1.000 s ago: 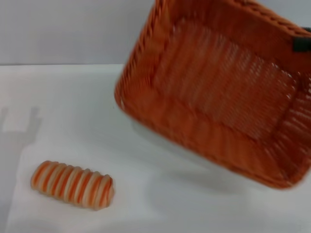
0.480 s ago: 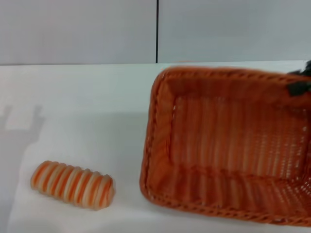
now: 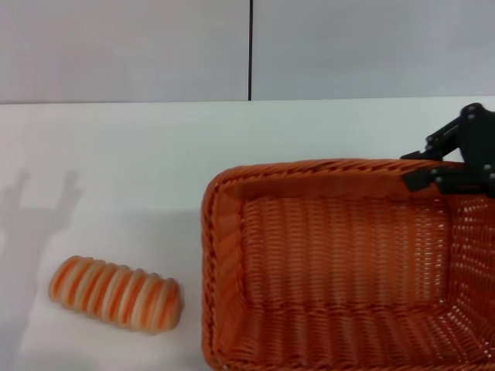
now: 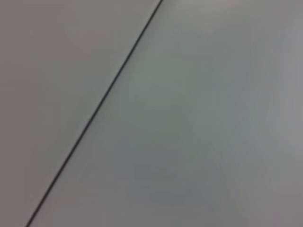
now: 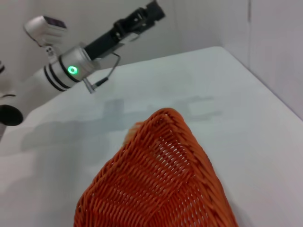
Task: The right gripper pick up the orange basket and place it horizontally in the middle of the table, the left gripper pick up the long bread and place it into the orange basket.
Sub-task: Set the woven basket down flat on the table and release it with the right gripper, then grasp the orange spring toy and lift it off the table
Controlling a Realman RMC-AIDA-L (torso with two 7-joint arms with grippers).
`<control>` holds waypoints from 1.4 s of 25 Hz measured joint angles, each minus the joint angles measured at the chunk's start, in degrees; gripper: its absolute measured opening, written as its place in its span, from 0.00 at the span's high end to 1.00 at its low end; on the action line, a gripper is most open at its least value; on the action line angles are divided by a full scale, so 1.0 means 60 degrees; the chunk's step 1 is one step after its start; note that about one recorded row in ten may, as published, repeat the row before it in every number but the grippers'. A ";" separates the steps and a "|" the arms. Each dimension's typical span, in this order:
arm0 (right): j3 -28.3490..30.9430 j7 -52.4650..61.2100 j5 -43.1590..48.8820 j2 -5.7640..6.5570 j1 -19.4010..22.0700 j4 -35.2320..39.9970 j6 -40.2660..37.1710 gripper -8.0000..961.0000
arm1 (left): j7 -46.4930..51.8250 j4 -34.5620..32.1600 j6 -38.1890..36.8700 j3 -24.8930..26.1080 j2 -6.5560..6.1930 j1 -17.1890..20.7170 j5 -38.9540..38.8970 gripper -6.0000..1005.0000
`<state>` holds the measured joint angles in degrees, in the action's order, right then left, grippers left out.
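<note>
Since the earlier frames the orange basket [image 3: 348,267] has come down from a tilted, airborne pose in the upper right and now sits level and lengthwise across the lower right of the head view, still held above the table [image 3: 124,147]. The right gripper [image 3: 433,174] is pinched on the basket's far rim at the right edge of frame. The long bread [image 3: 116,294] lies unmoved at lower left, well apart from the basket. The left wrist view shows only grey wall with a dark seam. In the right wrist view the basket fills the lower centre, and the left gripper [image 5: 154,10] hovers at the upper left; whether it is spread I cannot tell. Judgement: placement nearly complete, release pending.
</note>
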<state>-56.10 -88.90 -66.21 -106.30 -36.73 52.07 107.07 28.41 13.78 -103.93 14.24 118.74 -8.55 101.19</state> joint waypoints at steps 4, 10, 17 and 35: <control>-0.0021 -0.0164 0.0008 -0.0148 -0.0249 -0.0271 -0.0080 0.82 | -0.0015 0.0023 0.0008 -0.0025 0.0000 -0.0013 -0.0006 0.17; -0.0058 -0.0437 0.0215 -0.0445 -0.0590 -0.0403 -0.0207 0.80 | -0.0035 0.0042 0.0037 -0.0122 0.0000 -0.0011 -0.0005 0.17; 0.0015 -0.0534 0.0348 -0.0652 -0.0778 -0.0382 -0.0741 0.79 | -0.0025 0.0059 0.0050 -0.0198 0.0000 -0.0010 -0.0006 0.17; 0.2677 -0.1564 0.0064 -0.1183 -0.0148 0.0136 -0.1123 0.61 | -0.0063 -0.0037 0.0316 -0.0214 -0.0004 -0.0264 -0.0004 0.17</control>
<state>-40.04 -98.28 -65.83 -113.40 -37.62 52.89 100.33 28.04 13.56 -102.04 12.95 118.71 -10.14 101.17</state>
